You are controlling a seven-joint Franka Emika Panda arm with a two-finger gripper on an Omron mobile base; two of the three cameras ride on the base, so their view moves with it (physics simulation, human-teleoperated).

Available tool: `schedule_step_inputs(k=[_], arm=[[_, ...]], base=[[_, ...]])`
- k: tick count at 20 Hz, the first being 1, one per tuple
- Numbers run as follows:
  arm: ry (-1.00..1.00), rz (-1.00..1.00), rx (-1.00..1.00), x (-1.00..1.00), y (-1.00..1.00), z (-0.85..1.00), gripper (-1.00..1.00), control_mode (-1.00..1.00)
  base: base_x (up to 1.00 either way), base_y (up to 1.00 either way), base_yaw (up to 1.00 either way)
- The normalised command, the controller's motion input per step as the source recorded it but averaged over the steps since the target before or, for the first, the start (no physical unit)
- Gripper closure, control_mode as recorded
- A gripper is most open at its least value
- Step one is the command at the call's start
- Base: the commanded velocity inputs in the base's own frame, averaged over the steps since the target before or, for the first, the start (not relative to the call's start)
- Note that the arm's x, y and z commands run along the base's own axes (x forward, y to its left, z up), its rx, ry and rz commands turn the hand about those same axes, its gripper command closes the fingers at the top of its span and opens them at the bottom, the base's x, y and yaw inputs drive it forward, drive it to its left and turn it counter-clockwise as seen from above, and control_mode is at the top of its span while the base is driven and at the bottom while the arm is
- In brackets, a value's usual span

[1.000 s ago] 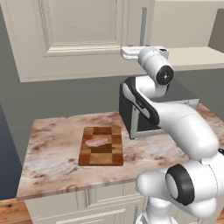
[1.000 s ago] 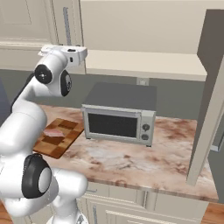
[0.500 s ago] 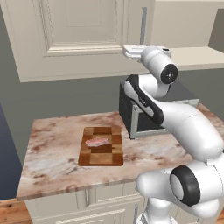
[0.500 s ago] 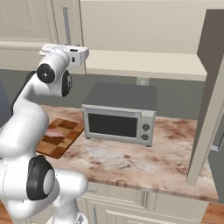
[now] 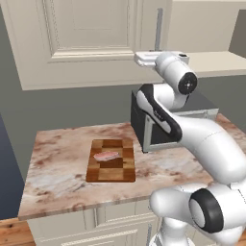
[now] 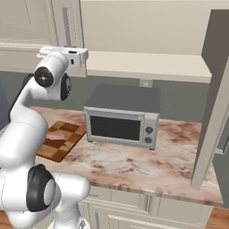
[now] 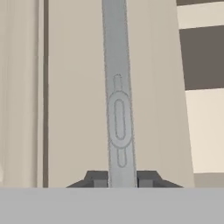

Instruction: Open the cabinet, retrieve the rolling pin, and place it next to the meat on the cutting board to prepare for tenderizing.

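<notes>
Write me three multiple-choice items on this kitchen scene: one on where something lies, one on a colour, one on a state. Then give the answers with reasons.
1. Where does the meat lie?
A. on the cutting board
B. on top of the toaster oven
C. on the floor

2. What colour is the cabinet handle?
A. red
B. grey
C. black

3. How do the fingers stand to the handle?
A. far from it
B. one on each side of it
C. both on its left

Answers: 1 A, the pink slab rests on the checkered board. 2 B, the hand view shows a grey bar. 3 B, a dark tip flanks the bar on either side.
</notes>
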Motion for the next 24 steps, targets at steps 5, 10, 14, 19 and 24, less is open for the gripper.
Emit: schedule_step_inputs(k=[5, 10, 14, 19, 24], arm=[[0.00, 0.00, -0.08, -0.20, 0.43, 0.00, 1.00, -1.00], [0.00, 0.00, -0.08, -0.60, 0.49, 0.00, 1.00, -1.00], [0.00, 0.00, -0.09, -0.84, 0.59, 0.00, 1.00, -1.00], [0.00, 0.00, -0.05, -0.98, 0.54, 0.00, 1.00, -1.00], [0.00, 0.00, -0.05, -1.00, 0.61, 0.00, 1.00, -1.00]], base=[[0.00, 0.00, 0.00], [0.00, 0.00, 0.00], [0.00, 0.00, 0.00], [0.00, 0.00, 0.00], [0.00, 0.00, 0.00]])
